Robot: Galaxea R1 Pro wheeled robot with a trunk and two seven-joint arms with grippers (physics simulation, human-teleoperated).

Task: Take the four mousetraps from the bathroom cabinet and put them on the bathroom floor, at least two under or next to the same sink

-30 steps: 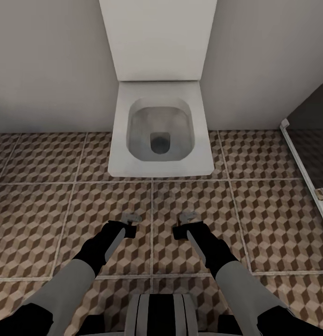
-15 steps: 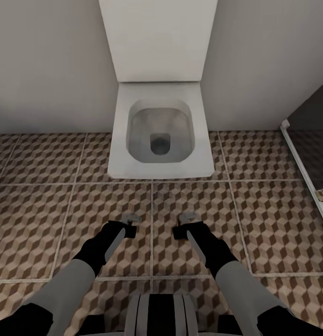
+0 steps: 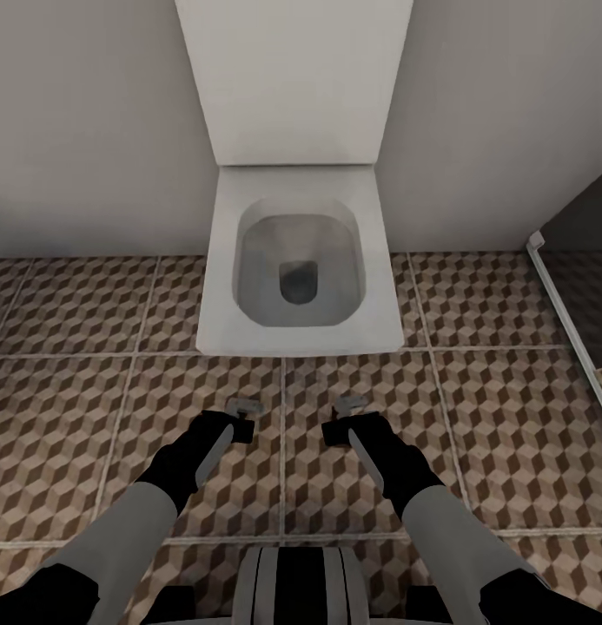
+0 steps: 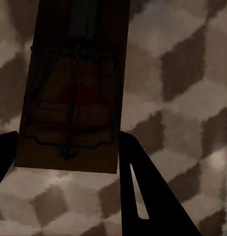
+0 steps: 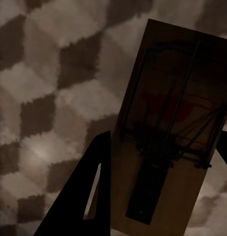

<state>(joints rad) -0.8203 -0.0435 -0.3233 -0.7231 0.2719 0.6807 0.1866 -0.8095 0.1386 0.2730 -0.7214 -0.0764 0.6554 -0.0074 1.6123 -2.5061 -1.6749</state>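
Our left gripper [image 4: 64, 147] clamps one mousetrap [image 4: 74, 83] and our right gripper [image 5: 165, 157] clamps another mousetrap [image 5: 177, 128], both with red markings, above the bathroom floor [image 3: 75, 391] just before a white toilet [image 3: 301, 260].

My two arms have smooth pale grey forearm shells that end in glossy black wrist sections, each with a light grey strip along its upper face. The left gripper [image 3: 243, 415] and right gripper [image 3: 343, 415] have black bases with small grey metallic tips. Closer in, my fingers [image 4: 148, 196] look flat, black and wedge-shaped, each with a narrow pale slot. My trunk top [image 3: 301, 583] is grey with black stripes.
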